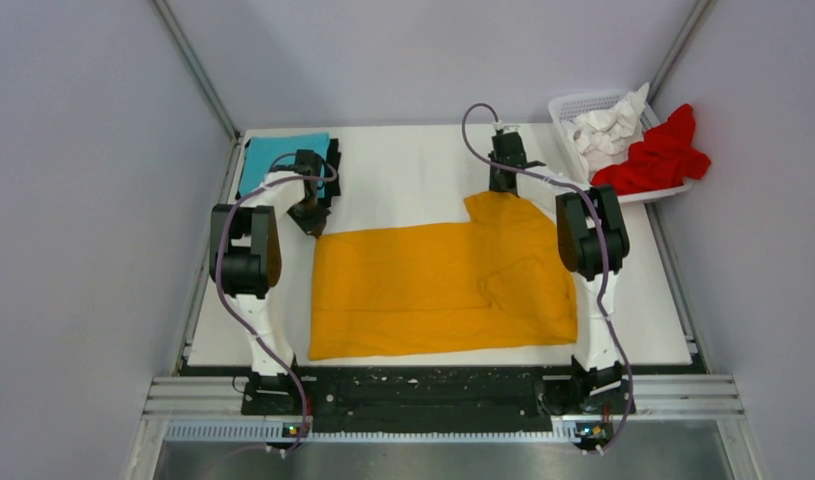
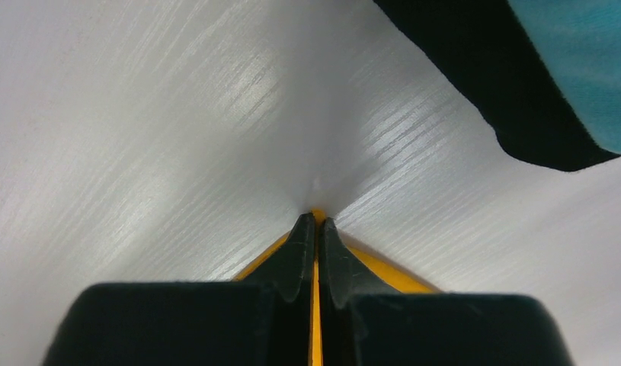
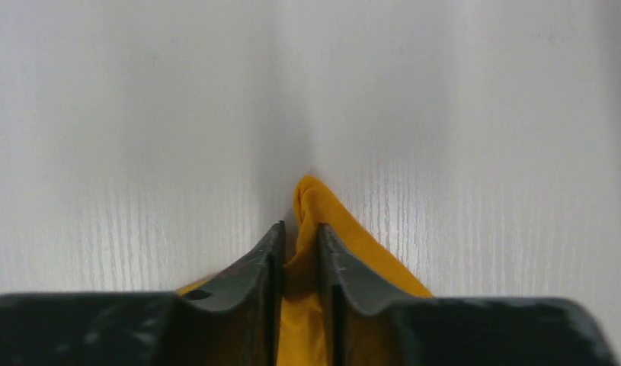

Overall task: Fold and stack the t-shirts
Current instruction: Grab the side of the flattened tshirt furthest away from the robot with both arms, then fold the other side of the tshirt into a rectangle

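A mustard-orange t-shirt (image 1: 433,290) lies spread flat on the white table. My left gripper (image 1: 313,215) is shut on its far left corner; in the left wrist view (image 2: 315,221) a thin strip of the orange cloth (image 2: 383,271) shows between the fingers. My right gripper (image 1: 501,185) is shut on its far right corner; in the right wrist view (image 3: 300,229) a fold of the orange cloth (image 3: 315,202) pokes out past the fingertips. A folded turquoise t-shirt (image 1: 273,155) lies on a black t-shirt (image 1: 331,168) at the back left, also seen in the left wrist view (image 2: 581,61).
A white mesh basket (image 1: 575,105) stands at the back right, holding a crumpled white t-shirt (image 1: 608,130) and a red t-shirt (image 1: 663,155) that hangs over its rim. Grey walls close in the table (image 1: 403,170) on three sides.
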Available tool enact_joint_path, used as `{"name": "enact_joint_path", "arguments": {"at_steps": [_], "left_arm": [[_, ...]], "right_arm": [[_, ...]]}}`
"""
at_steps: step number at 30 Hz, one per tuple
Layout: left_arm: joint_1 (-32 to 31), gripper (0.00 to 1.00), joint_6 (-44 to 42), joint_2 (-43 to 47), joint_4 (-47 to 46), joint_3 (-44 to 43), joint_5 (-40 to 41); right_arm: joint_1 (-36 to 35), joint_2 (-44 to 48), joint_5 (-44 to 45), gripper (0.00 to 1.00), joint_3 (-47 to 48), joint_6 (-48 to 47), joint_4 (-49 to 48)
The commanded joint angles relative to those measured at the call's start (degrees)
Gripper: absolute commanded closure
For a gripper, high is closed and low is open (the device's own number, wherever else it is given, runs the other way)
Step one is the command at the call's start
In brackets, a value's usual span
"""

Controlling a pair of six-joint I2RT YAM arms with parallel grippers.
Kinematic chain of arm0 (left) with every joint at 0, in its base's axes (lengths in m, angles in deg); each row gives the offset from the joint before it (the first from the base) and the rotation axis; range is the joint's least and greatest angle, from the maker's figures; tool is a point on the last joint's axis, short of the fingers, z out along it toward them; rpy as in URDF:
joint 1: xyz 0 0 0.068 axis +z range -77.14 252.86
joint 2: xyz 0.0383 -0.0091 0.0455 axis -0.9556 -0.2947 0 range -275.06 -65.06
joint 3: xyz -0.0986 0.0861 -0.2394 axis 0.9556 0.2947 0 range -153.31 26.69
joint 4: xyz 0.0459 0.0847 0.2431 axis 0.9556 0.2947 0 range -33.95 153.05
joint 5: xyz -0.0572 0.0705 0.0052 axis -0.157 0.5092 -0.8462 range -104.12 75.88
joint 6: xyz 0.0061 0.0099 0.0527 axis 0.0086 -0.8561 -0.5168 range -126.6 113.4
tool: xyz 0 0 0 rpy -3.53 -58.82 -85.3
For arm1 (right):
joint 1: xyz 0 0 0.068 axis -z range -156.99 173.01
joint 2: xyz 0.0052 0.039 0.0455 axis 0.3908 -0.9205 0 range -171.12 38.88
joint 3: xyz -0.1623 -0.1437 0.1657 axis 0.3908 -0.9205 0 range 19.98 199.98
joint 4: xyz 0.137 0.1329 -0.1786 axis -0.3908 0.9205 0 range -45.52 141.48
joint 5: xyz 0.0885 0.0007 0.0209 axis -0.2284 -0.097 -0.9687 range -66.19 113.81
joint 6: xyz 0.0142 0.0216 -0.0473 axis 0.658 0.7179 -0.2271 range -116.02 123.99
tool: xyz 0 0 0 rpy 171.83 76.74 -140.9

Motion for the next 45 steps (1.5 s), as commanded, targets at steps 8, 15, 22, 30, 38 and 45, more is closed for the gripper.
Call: {"name": "enact_joint_path", "arguments": {"at_steps": [8,15,22,30,38,45], "left_arm": [[-0.3,1.0,-0.8,3.5,-0.4,1.2,-2.0],[-0.8,1.0,-0.8,7.9,-2.5,4.8,-2.7],[-1.6,1.0,0.1,13.0,-4.9,11.0,-2.4],[-3.6,1.0,1.8,17.8,-5.5,16.4,-0.5],[-4.4,1.0,3.6,25.8,-5.5,22.8,2.0],[-4.6,1.0,5.0,30.8,-5.6,27.9,3.1]], "right_arm": [[-0.5,8.3,2.5,1.0,-1.4,0.0,-0.1],[-0.8,20.6,1.1,1.0,-14.6,0.9,-2.6],[-2.7,33.1,1.3,1.0,-25.4,1.4,-2.1],[-5.6,47.9,2.8,1.0,-33.9,3.9,4.5],[-8.2,58.3,2.2,1.0,-40.2,5.6,11.5],[-11.2,64.1,3.2,1.0,-42.4,7.2,21.1]]}}
